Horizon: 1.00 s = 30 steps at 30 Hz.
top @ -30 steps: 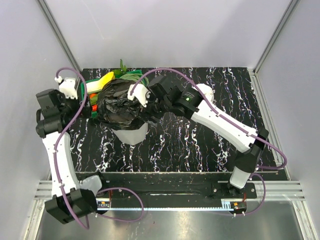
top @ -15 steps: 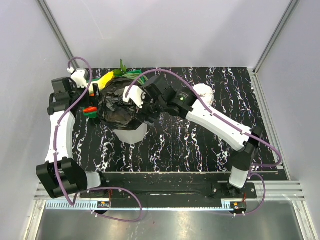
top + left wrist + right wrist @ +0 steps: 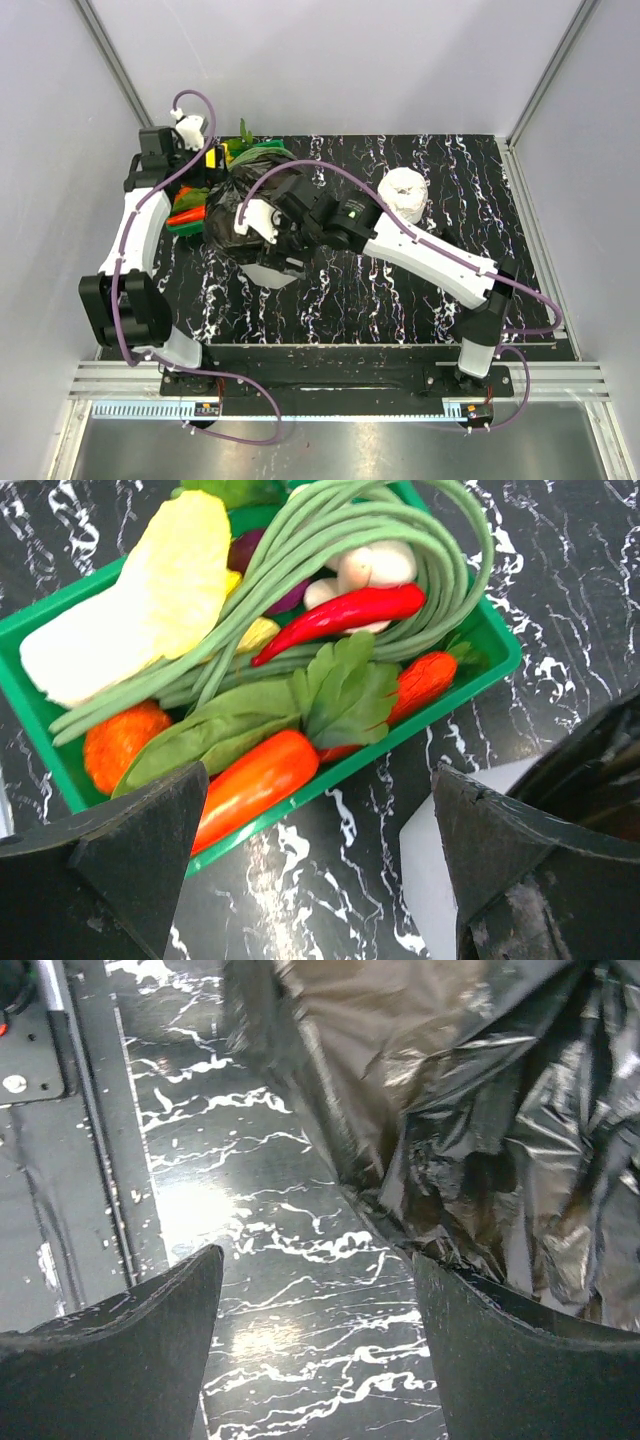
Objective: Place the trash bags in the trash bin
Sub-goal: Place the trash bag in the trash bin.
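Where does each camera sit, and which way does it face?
Top external: above, behind the bases, looking down on the table; both arms show.
Left wrist: looks down on the green basket; own end effector fingers show.
Right wrist: looks down on the trash bag; own fingers show.
Shared: top and right wrist both show the trash bag.
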Each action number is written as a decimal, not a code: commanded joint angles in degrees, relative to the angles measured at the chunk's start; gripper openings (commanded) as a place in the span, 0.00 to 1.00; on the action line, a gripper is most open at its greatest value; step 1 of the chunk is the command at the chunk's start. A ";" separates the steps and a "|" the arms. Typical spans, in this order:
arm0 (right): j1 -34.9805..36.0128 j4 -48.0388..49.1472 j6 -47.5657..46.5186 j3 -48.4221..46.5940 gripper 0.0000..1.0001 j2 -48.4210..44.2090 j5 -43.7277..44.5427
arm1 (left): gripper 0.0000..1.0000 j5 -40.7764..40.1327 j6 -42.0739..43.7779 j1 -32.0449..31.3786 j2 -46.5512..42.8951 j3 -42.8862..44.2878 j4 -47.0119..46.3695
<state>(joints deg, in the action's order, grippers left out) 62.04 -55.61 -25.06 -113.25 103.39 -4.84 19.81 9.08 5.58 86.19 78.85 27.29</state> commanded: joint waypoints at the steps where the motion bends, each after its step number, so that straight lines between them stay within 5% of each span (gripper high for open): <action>1: 2.03 4.29 0.80 -2.94 0.82 2.16 -4.56 | 0.99 3.30 -2.22 -4.79 2.66 5.08 -0.92; 14: 2.82 0.42 1.24 -12.08 0.83 2.87 -1.14 | 0.99 -2.93 -3.28 -8.22 10.49 21.52 -2.15; 30: 2.82 -2.13 4.49 -5.67 0.83 -3.64 -11.58 | 0.99 -1.89 -4.69 -1.63 -1.45 16.43 -4.00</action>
<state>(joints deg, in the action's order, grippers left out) 65.19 -56.93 -22.79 -121.08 103.94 -10.59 16.29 5.02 1.96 92.64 97.19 25.87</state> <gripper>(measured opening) 0.826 0.988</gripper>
